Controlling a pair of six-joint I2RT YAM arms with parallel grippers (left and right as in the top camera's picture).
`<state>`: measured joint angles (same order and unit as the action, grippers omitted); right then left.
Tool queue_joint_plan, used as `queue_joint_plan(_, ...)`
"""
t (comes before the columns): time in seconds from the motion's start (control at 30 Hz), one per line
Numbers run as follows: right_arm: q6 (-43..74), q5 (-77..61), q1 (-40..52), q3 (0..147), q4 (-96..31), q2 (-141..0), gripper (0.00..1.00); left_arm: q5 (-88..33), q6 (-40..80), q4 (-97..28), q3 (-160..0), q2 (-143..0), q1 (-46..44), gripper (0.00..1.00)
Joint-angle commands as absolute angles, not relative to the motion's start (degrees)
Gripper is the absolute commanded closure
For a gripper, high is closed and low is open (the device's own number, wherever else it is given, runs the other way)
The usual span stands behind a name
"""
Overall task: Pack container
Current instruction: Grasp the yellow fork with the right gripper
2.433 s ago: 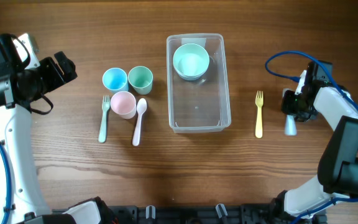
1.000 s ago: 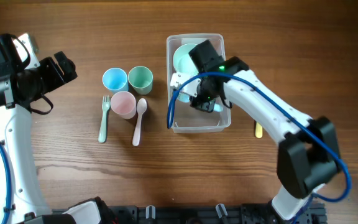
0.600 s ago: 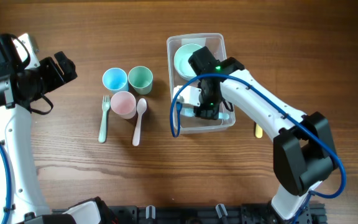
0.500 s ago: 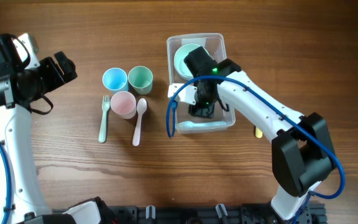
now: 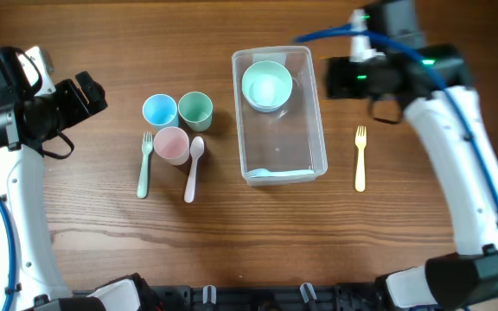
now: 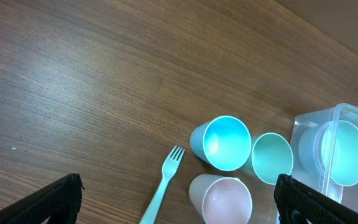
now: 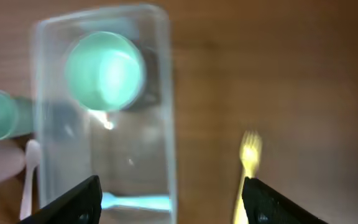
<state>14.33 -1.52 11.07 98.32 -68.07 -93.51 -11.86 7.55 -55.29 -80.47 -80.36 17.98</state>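
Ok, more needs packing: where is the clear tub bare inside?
In the clear rectangular plastic container the middle is bare, between the round mint bowl at its far end and the pale blue utensil along its near wall. Those ends are crowded.

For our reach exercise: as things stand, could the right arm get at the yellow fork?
Probably yes: the yellow fork lies alone beside the container, nothing over it, and the right end effector is open nearby.

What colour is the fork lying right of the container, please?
The fork is yellow, clearest overhead.
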Motion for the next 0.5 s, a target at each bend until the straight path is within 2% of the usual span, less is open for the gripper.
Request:
queue_joint_plan(0.0,19.64,-2.81,5.26,94.63,-70.67,-96.23,0.23,-12.12,6.24,-55.16,-81.38,-80.58,18.28,0.0)
queue_joint_plan(0.1,19.75,-0.97,2.57,86.04,-68.69,-98.13,0.22,-12.12,6.24,-55.13,-81.38,-80.58,18.28,0.0)
queue_joint_plan(0.23,23.14,2.09,0.89,72.27,-59.57,-98.7,0.23,-12.12,6.24,-55.16,-81.38,-80.58,18.28,0.0)
queue_joint_plan(0.47,23.09,1.02,0.73,63.09,-50.11,-103.02,0.35,-12.12,6.24,-55.16,-81.38,-80.58,18.28,0.0)
